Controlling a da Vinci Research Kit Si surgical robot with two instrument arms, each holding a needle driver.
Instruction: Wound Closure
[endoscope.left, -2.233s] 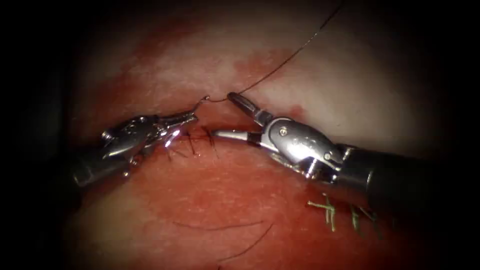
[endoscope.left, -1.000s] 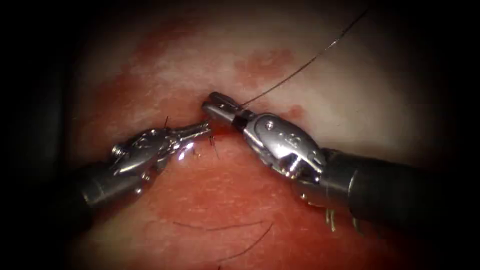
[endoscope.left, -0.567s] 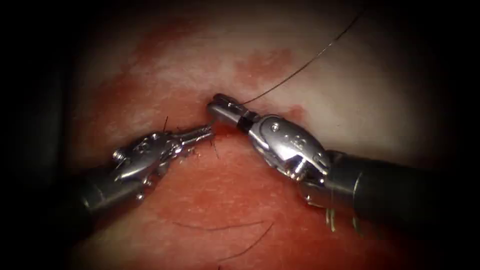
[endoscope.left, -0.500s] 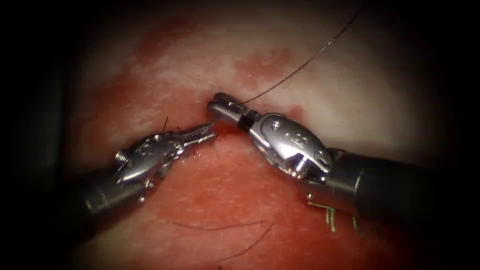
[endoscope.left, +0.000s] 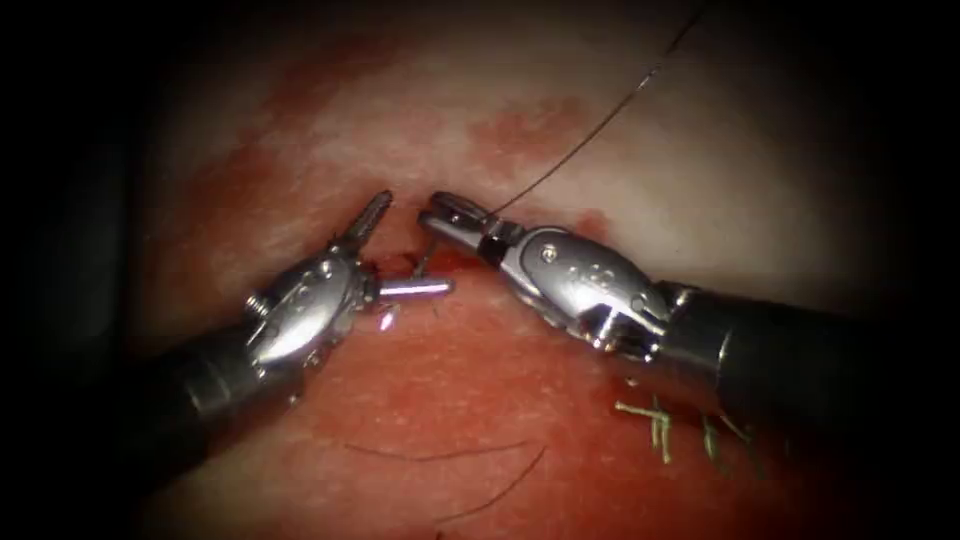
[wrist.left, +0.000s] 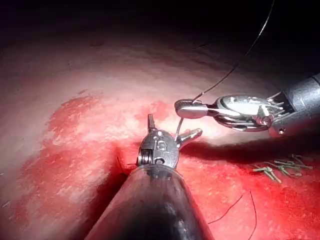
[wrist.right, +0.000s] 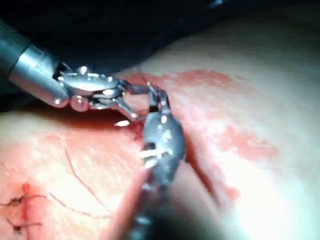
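Note:
In the endoscope view my right tool (endoscope.left: 441, 211) has its jaws shut on the curved needle (endoscope.left: 424, 260), near the end where the thread (endoscope.left: 590, 130) joins it. The needle hangs down from those jaws over the cut (endoscope.left: 455, 262); I cannot tell whether its tip is in the tissue (endoscope.left: 700, 180). My left tool (endoscope.left: 416, 243) comes in from the left with its jaws spread wide, one on each side of the needle, holding nothing. The left wrist view shows the same: left tool (wrist.left: 175, 125) open around the needle (wrist.left: 179, 125), right tool (wrist.left: 185, 108) gripping it.
Thread runs from the right tool's tip up and to the right, out of the picture. Dark stitches (endoscope.left: 432, 300) cross the cut under the left tool. Green cut thread ends (endoscope.left: 660, 425) and loose dark thread (endoscope.left: 450, 455) lie on the tissue, which red fluid stains.
The left tool held the needle while the right tool's jaws stood open. The right tool then closed on the needle, and the left tool's jaws have now opened wide, letting it go.

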